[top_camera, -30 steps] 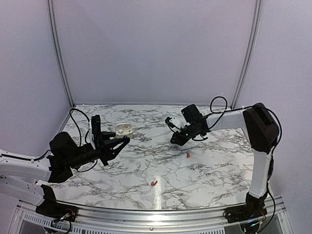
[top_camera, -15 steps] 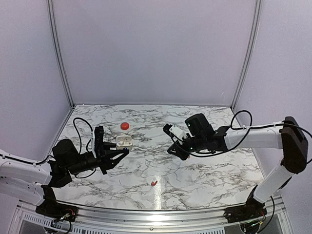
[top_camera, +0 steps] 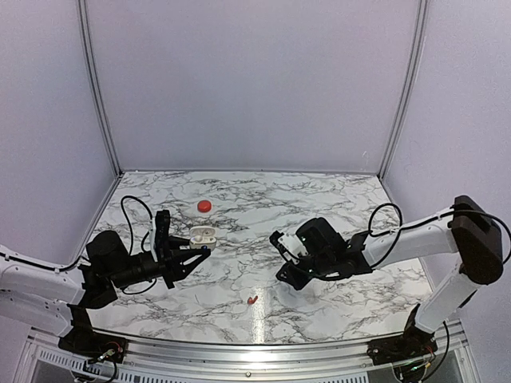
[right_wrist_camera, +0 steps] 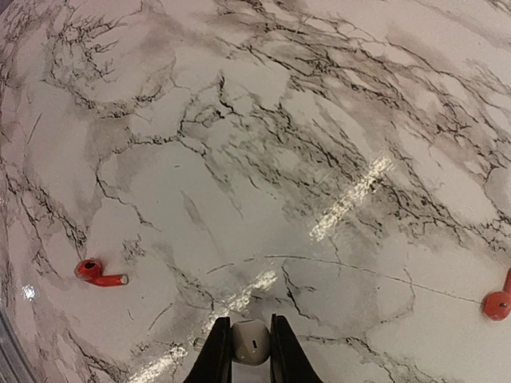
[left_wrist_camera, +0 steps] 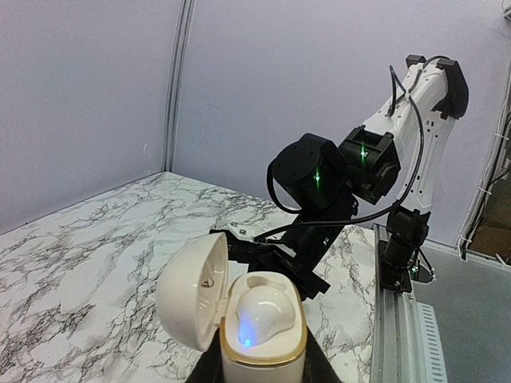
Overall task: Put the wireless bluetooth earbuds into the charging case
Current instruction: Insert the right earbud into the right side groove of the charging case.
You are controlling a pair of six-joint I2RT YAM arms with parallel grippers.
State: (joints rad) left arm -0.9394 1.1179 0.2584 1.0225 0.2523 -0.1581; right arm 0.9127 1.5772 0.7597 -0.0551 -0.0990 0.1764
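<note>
Two red earbuds lie on the marble: one [right_wrist_camera: 100, 274] to the left in the right wrist view, also seen from above [top_camera: 252, 300], the other [right_wrist_camera: 497, 303] at that view's right edge. The red round charging case [top_camera: 204, 206] sits at the back left, closed as far as I can tell. My left gripper [top_camera: 200, 247] is shut on a white case [left_wrist_camera: 259, 319] whose lid stands open; a white bud with a blue light sits inside. My right gripper [right_wrist_camera: 249, 321] is shut on a small white object with a dark spot [right_wrist_camera: 250, 343], low over the table, between the red earbuds.
The right arm [top_camera: 383, 239] reaches in from the right edge across the table's middle. The left arm [top_camera: 104, 263] lies along the left side. The metal rail [top_camera: 255, 351] runs along the near edge, and the wall posts [top_camera: 96, 88] stand at the back.
My right gripper moved toward the near middle of the table, still holding the white object. My left gripper shifted slightly with the white case, uncovering the red case behind it.
</note>
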